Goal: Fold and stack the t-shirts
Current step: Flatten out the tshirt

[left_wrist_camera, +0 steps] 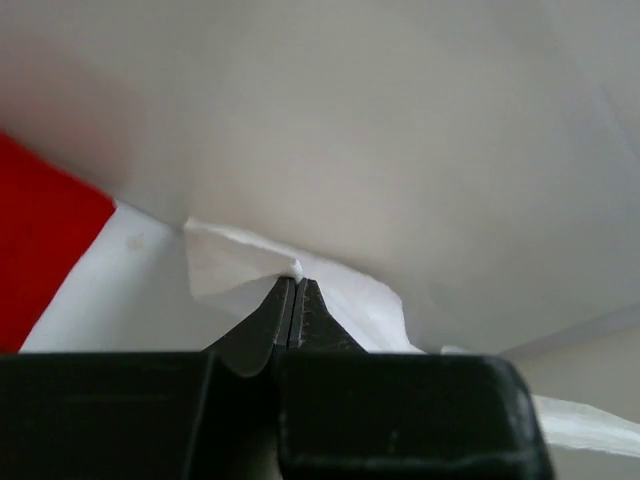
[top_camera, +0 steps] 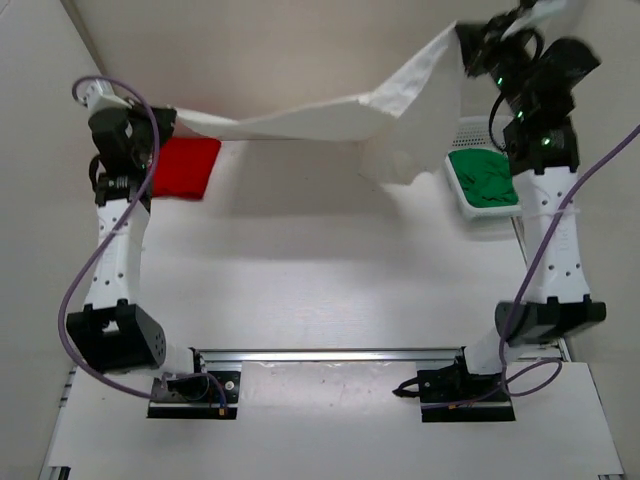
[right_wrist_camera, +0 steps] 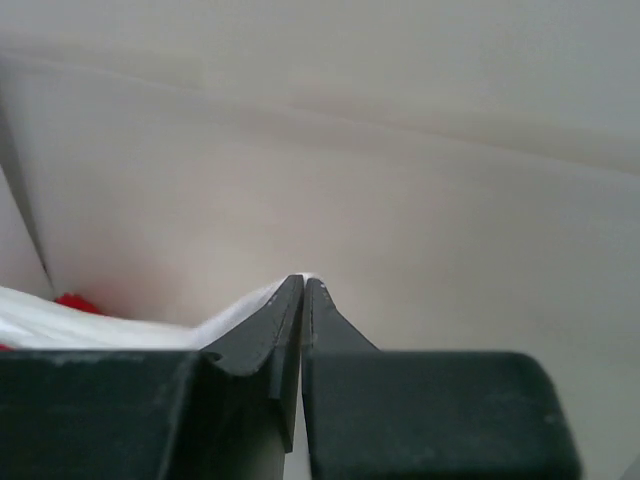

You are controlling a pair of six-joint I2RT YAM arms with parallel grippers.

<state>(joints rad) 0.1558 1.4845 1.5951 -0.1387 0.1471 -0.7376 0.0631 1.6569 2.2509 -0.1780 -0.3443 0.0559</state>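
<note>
Above table (top_camera: 300, 260) far edge: white t-shirt (top_camera: 320, 118) stretched between left gripper (left_wrist_camera: 295, 285), right gripper (right_wrist_camera: 303, 285); both jaws clamped on cloth; overtension risks slip.

White tabletop (top_camera: 320, 290), matte, evenly lit, with a soft diffuse shadow across its far half. Plain off-white back wall (top_camera: 280, 50) meets left wall (top_camera: 30, 150) at far-left corner. Aluminium rail (top_camera: 330, 355) near front edge.

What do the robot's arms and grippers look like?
The left arm and right arm have white links and bulky black joints, each trailed by a looping purple cable. Small green lights glow on the right arm. The left gripper and right gripper have tapered black fingers.
</note>
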